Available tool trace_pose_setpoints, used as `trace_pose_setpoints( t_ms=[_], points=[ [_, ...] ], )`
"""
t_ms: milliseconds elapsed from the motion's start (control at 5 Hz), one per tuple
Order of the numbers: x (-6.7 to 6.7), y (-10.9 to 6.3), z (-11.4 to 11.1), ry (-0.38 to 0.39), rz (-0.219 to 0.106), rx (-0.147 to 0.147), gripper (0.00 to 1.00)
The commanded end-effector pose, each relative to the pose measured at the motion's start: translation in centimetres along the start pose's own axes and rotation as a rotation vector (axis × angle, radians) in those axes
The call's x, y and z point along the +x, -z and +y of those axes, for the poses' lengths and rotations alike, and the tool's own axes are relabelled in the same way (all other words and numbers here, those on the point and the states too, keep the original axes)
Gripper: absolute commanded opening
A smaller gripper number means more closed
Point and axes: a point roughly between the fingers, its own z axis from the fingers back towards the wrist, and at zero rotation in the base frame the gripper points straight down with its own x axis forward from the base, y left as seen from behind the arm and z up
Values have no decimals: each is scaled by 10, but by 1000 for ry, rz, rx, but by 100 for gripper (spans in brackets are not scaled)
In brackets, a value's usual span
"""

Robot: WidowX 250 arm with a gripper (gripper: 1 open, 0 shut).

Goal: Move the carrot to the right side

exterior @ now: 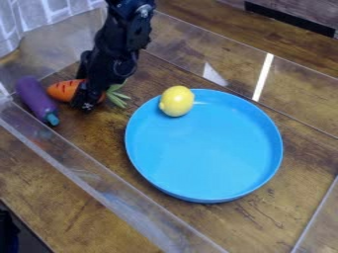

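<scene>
1 high cam, angled over table (pixel 79 212).

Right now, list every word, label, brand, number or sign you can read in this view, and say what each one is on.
None: no readable text anywhere in this view.
The blue plate, lemon, carrot and eggplant are plain.
The gripper and the wooden table show no legible marking.
</scene>
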Motion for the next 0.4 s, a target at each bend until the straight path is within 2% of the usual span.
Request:
trace_pose_setpoints(
  t_ms=[0,200],
  points=[
    [3,-8,7,-95,12,-16,0],
    [12,-11,4,-157,35,-46,0]
  ],
)
